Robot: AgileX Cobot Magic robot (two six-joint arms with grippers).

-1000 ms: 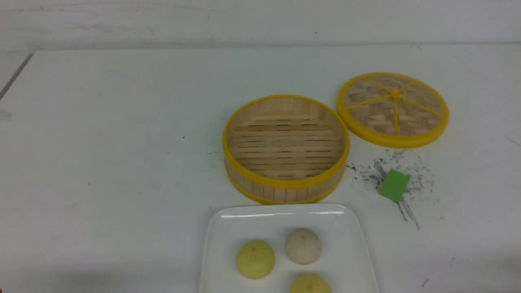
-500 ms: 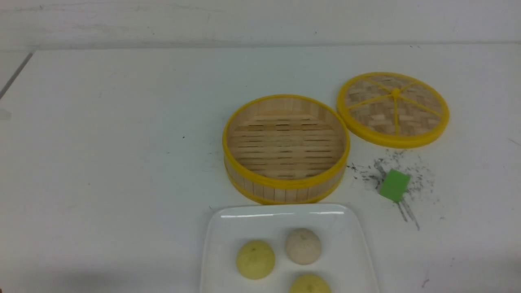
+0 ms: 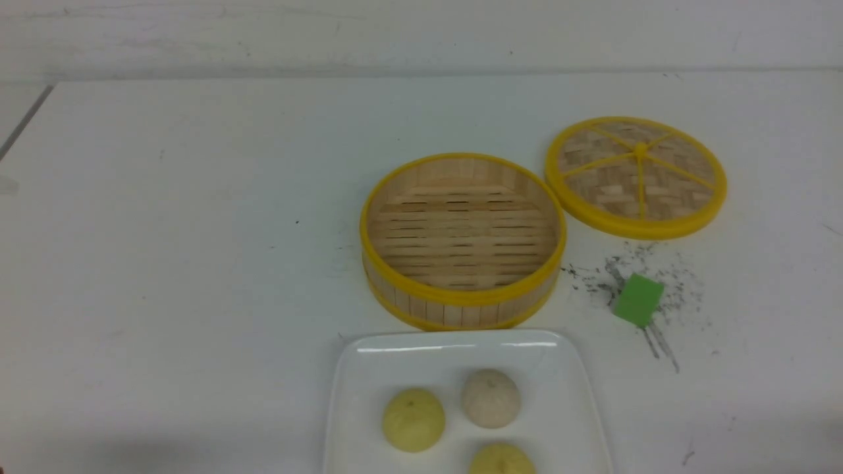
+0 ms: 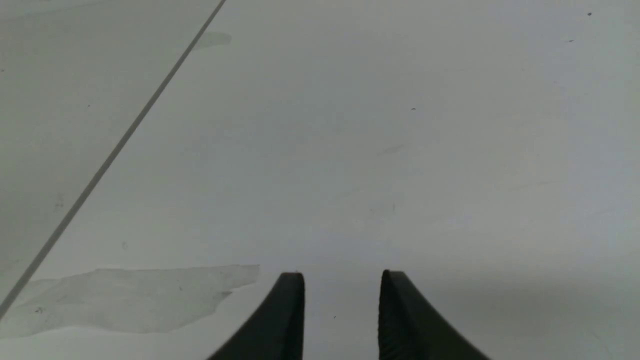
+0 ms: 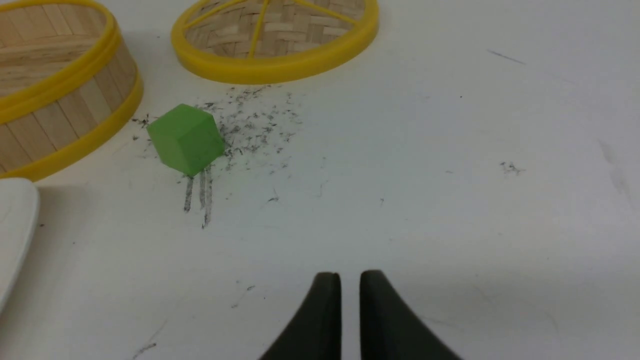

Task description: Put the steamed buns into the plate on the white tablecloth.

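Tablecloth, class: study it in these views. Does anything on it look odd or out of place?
Yes. A green cube sits on a patch of dark specks and streaks soiling the tablecloth, to the right of the steamer and in front of its lid. It looks like a stray among the food things.

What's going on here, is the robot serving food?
Nothing is being handled right now. Three steamed buns sit on the white plate near the robot, two pale yellow and one off-white. The bamboo steamer behind the plate is empty, with its woven lid lying beside it and a small green cube on a smudged patch of the white tablecloth. The left gripper is open and empty; the right gripper holds nothing, its jaws a narrow gap apart.
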